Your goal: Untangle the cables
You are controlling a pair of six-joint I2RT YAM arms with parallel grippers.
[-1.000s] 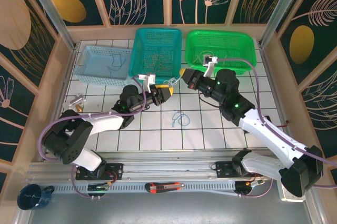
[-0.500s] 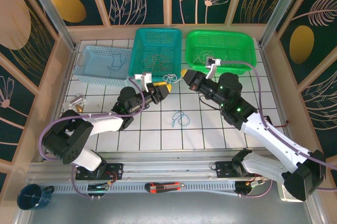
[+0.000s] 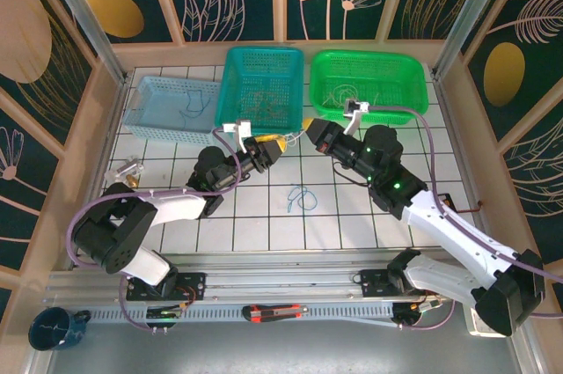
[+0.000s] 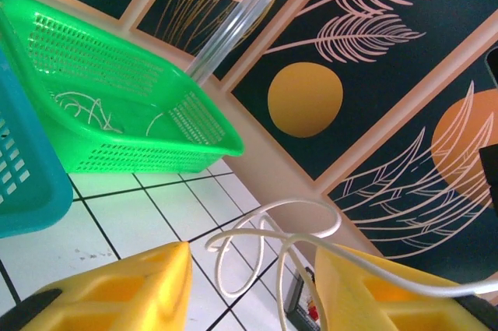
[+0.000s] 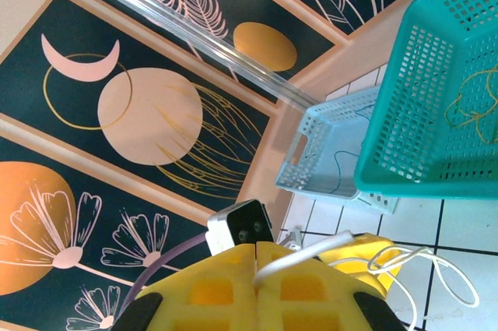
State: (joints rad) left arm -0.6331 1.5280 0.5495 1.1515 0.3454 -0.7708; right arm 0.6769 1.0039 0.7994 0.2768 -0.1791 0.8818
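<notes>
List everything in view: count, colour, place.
light blue basket: 1, back left, blue wire inside
teal basket: 1, back centre, brownish-yellow wires inside
green basket: 1, back right, whitish wires inside
blue cable: 1, loose on the tiles, centre
white cable: 1, looped in the air between the claws
metal part: 1, silvery, left edge of table
mug: 1, dark blue, beyond near-left corner
hand tool: 1, red and black, on near rail
left claw: yellow, open, white cable looping across its gap
right claw: yellow, shut on white cable

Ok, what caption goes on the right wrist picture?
Right gripper shut on a white cable, teal basket beyond.
</notes>
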